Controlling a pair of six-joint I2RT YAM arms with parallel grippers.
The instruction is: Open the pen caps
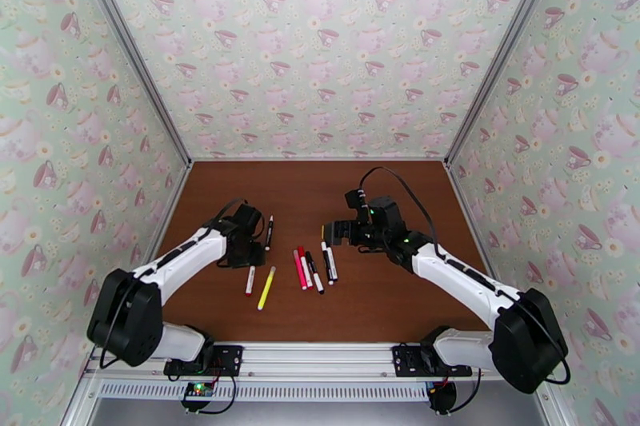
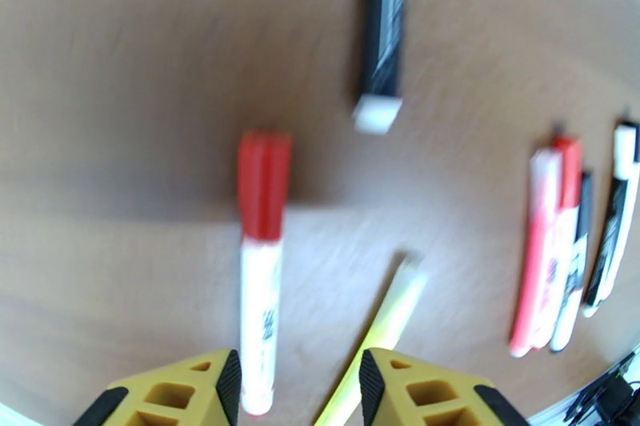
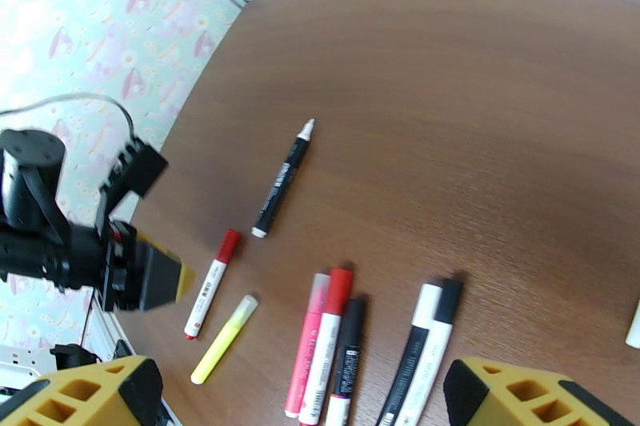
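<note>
While the tail of the red-capped pen (image 2: 261,292) lies btwn the parted left fingers (image 2: 192,388) — ungripped — right fingers (image 3: 512,392) gape empty.

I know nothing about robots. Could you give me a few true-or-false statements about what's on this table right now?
1. A yellow pen lies on the table. True.
2. The left hand grips a red-capped pen. False: it holds nothing; that pen lies on the table below it.
3. The right hand is wide open. True.
4. The black pen by the left hand touches the pink pen. False: they lie well apart.
</note>
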